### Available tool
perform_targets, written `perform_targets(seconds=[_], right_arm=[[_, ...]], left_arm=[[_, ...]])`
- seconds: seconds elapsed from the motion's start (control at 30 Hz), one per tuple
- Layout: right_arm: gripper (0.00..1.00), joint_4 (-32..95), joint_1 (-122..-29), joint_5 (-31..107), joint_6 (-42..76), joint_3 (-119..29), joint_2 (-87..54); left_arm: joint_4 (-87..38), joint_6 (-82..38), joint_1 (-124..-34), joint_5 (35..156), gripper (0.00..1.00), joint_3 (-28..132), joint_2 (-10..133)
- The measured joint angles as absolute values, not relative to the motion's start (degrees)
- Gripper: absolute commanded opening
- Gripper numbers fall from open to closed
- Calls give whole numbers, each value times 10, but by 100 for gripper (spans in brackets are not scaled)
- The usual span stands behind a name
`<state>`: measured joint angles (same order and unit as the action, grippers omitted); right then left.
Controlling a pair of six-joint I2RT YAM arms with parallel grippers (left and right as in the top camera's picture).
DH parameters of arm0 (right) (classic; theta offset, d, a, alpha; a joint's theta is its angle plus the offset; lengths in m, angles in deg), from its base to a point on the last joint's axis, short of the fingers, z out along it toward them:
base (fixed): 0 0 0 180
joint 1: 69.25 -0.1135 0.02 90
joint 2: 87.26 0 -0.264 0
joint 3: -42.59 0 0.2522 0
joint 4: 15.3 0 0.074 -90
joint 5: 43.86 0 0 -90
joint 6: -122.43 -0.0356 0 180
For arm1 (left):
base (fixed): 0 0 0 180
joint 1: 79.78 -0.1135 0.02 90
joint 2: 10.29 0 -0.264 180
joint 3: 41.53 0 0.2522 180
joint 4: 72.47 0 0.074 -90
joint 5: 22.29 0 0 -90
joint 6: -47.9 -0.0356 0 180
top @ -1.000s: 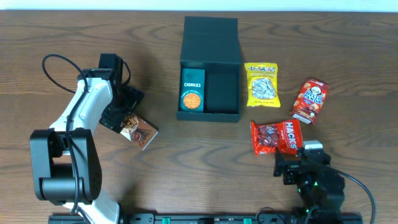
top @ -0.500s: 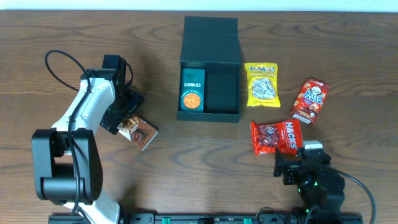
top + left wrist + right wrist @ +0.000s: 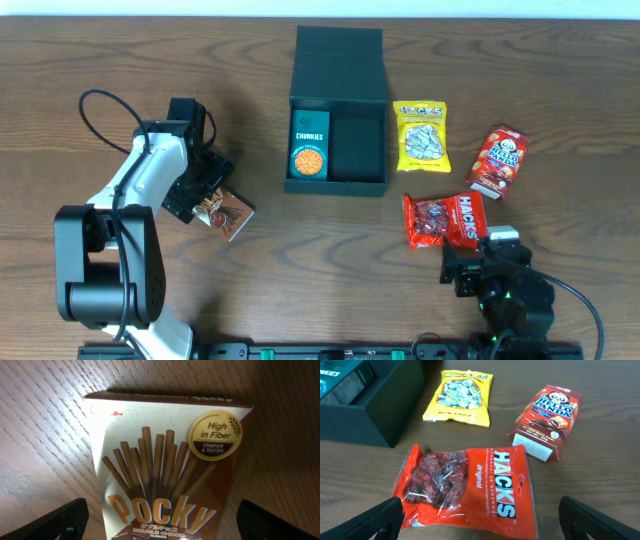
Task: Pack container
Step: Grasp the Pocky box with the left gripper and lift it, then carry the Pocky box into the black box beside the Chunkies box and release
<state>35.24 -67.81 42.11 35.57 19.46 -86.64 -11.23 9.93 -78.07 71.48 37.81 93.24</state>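
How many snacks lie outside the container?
4: Pocky box at left gripper; yellow bag beside container; Hello Panda box far right; Hacks bag near right gripper.

Left wrist view crops the Pocky box below; right wrist view crops the container.

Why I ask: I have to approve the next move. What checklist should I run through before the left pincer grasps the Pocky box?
1. Left pincer open, one finger on either side of the Pocky box: ok.
2. Pocky box lying flat, print side up, on the table: ok.
3. Left pincer low enough to catch the box's sides: cannot tell.
4. Container open, lid folded back: ok.
5. Free space in the container beside the Chunkies box: ok.
6. Right pincer open, holding nothing, off to the side by the Hacks bag: ok.
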Motion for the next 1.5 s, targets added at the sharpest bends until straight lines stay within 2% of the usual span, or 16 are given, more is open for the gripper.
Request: perform_targets(seconds=[0.33, 0.43, 0.53, 0.7, 0.93, 1.13, 1.27, 1.5], right_arm=[[99, 352, -678, 421, 356, 195, -866], [99, 352, -678, 421, 356, 195, -866], [99, 352, -678, 421, 356, 195, -866], [99, 352, -678, 421, 356, 195, -866], [99, 352, -678, 421, 356, 195, -866], [99, 352, -678, 421, 356, 195, -866], [99, 352, -678, 421, 356, 195, -866], [99, 352, -678, 421, 356, 195, -866]], left_arm=[[-130, 99, -781, 746, 96, 378, 980], [-130, 99, -781, 750, 100, 378, 980], [-130, 96, -781, 751, 89, 378, 980], [-130, 90, -781, 751, 79, 378, 980], [-128, 88, -781, 753, 72, 380, 980], [-125, 69, -781, 752, 71, 415, 980], [-113, 51, -778, 752, 66, 462, 980], [-100, 6, -743, 750, 66, 549, 980]])
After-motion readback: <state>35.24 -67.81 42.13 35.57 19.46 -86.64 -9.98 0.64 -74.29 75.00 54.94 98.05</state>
